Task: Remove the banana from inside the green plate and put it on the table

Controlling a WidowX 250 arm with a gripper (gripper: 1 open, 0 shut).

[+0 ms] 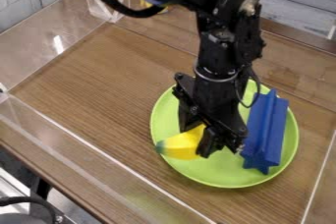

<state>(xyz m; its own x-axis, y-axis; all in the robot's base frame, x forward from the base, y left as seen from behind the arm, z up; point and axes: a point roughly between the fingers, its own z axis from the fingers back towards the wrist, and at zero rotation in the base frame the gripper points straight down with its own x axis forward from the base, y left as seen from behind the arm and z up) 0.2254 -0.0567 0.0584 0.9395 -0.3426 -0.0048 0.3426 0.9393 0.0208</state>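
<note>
Starting at the left, clear acrylic walls [53,130] edge the bench [105,81], whose brown wood-grain top lies bare on that side. Toward the centre-right sits the green plate [191,174], round with a shallow raised rim, flat on the bench. At the plate's near-left part is the banana [180,146], a small stubby yellow piece, tilted with its right end up against the black fingertips. The gripper [206,138] points down over the plate, and its jaws are clenched on the banana's upper right end. Whether the banana's lower left tip touches the plate surface or hangs just above it cannot be told from this view. The black arm [223,31] rises from the gripper and bends away toward the upper left. Just right of the gripper, a blue ridged block [266,128] lies on the plate's right side, long axis running front to back, its far end reaching over the rim.
</note>
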